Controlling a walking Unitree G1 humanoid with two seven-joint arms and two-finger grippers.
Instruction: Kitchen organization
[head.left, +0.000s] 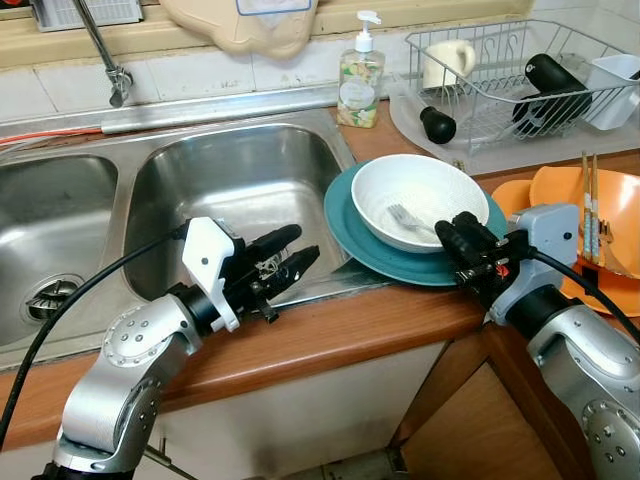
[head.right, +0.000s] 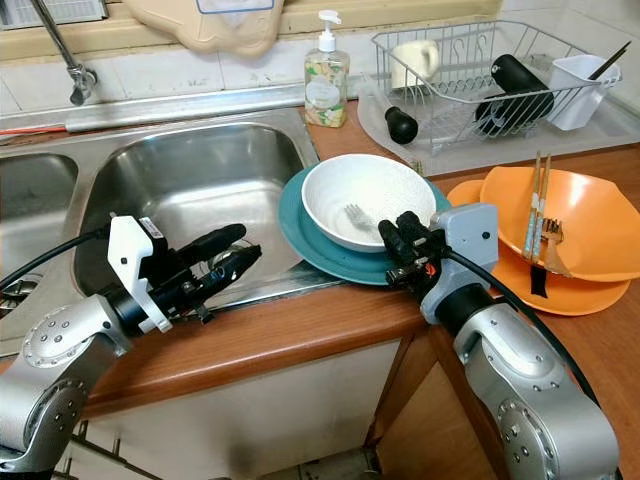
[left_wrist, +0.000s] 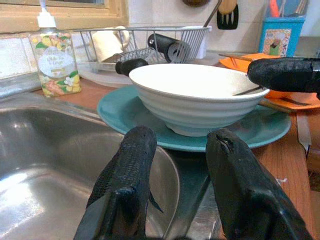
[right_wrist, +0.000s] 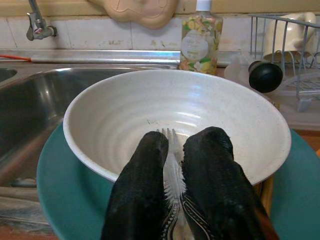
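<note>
Pinching the fork (right_wrist: 172, 150) handle with my right gripper (head.left: 462, 240) over the white bowl (head.left: 420, 200), I should lift straight up (left gripper (head.left: 290, 260) spread, empty, at the sink (head.left: 240, 180) edge).

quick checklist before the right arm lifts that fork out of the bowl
1. Right end effector closed on the fork: ok, fingers pinch its handle.
2. Fork tines free inside the white bowl: ok.
3. Bowl seated on the teal plate: ok.
4. Plate fully on the counter: not ok, its edge overhangs the sink.
5. Left end effector clear of the plate: ok, open over the sink edge.
6. Grip firmness: cannot tell.
</note>
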